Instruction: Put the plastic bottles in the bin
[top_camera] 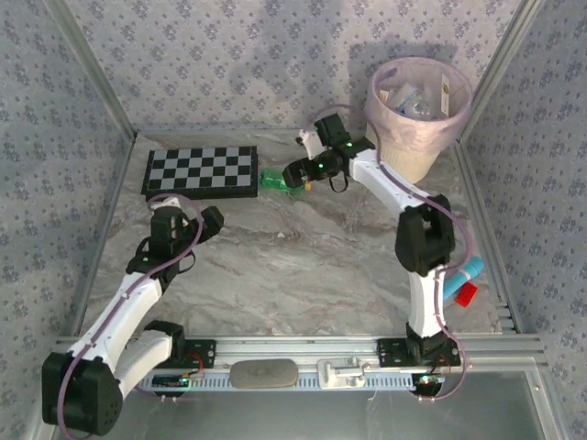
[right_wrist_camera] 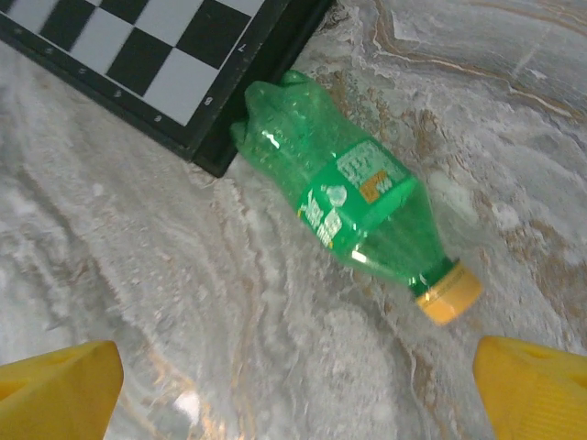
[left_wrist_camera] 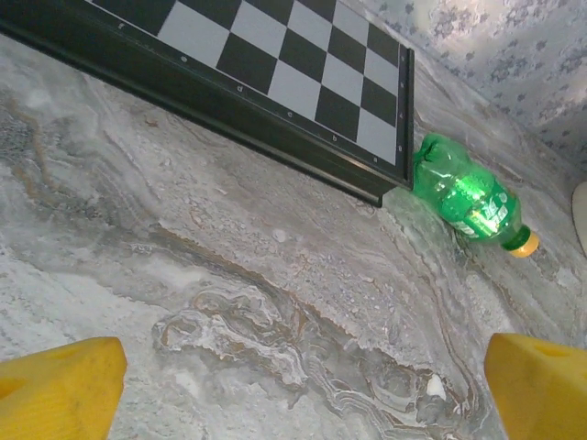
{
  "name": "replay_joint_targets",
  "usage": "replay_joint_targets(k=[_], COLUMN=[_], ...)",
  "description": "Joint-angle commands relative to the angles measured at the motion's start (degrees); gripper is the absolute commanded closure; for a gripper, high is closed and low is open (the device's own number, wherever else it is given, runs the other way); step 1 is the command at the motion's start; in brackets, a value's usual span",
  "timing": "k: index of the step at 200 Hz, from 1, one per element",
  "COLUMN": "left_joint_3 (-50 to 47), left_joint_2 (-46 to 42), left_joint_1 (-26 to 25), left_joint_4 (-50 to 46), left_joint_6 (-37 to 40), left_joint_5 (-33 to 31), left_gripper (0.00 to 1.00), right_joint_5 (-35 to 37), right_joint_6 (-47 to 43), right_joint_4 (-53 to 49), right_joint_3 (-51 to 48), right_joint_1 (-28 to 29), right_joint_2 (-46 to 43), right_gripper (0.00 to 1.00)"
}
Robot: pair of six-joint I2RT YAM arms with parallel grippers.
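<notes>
Item: green bottle (right_wrist_camera: pixel 353 215), lying against board (right_wrist_camera: pixel 138 55) corner, near far edge of desk (top_camera: pixel 303 266); bin (top_camera: pixel 415 147) at far-right corner. Likely light, thin-walled, slick; I'd grip mid-label. My right jaws: spread above it. Left jaws: released.

The whole thing sits on a grey marble-look worktop (top_camera: pixel 303 266) with brownish veins, and a black-and-grey chessboard (top_camera: pixel 202 170) lies flat near its far left corner. Behind the chessboard and out to both sides of it are walls (top_camera: pixel 238 64) in pale blue-grey floral wallpaper, with bare metal posts (top_camera: pixel 92 78) running up the corners. On the near side of the chessboard a silver aluminium rail (top_camera: pixel 303 346) caps the worktop edge, and the light's soft, with faint shadows on the back wall.
</notes>
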Motion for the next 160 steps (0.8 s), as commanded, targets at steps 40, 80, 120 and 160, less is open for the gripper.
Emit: replay_joint_targets(k=[40,80,120,160], left_joint_3=[-2.51,-2.97,-2.88,-3.04], left_joint_2=[-3.0,-3.0,-3.09,-3.09], left_joint_1=[2.37,2.57,2.71,2.71], left_joint_4=[-1.76,-1.24,-1.05,-0.36], left_joint_6=[-1.35,-1.99,-2.5,-3.22], left_joint_5=[3.12,4.28,4.69,5.04], left_gripper=[0.0,0.0,0.0,0.0], right_joint_5=[8.38,10.95,11.34,11.88], right_joint_6=[-6.29,-8.39,-9.5,-9.84], right_joint_4=[-12.93,-12.34,-12.55,-10.21], right_joint_3=[19.46,23.05,25.71,26.13], right_joint_1=[2.99,4.2,4.84,5.38], right_joint_2=[15.23,20.7,24.1,25.07], right_gripper=[0.0,0.0,0.0,0.02])
